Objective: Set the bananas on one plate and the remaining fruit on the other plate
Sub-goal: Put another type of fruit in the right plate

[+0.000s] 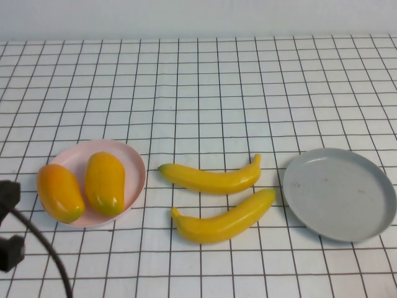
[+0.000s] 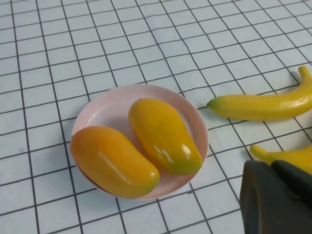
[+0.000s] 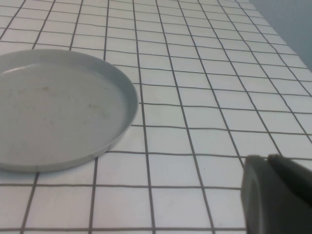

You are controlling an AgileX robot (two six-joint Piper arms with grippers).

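Note:
Two orange-yellow mango-like fruits (image 1: 59, 192) (image 1: 105, 183) lie side by side on the pink plate (image 1: 133, 162) at the near left; they also show in the left wrist view (image 2: 114, 161) (image 2: 165, 135). Two bananas (image 1: 211, 179) (image 1: 224, 223) lie on the cloth between the plates. The grey plate (image 1: 340, 194) at the right holds nothing. My left gripper (image 2: 270, 165) is shut and empty, hovering near the pink plate (image 2: 97, 107) and the nearer banana (image 2: 287, 158). My right gripper (image 3: 267, 158) is shut and empty, beside the grey plate (image 3: 53, 107).
A white cloth with a black grid (image 1: 205, 93) covers the table. Dark parts of my left arm and its cable (image 1: 8, 253) sit at the near left edge. The right arm is out of the high view.

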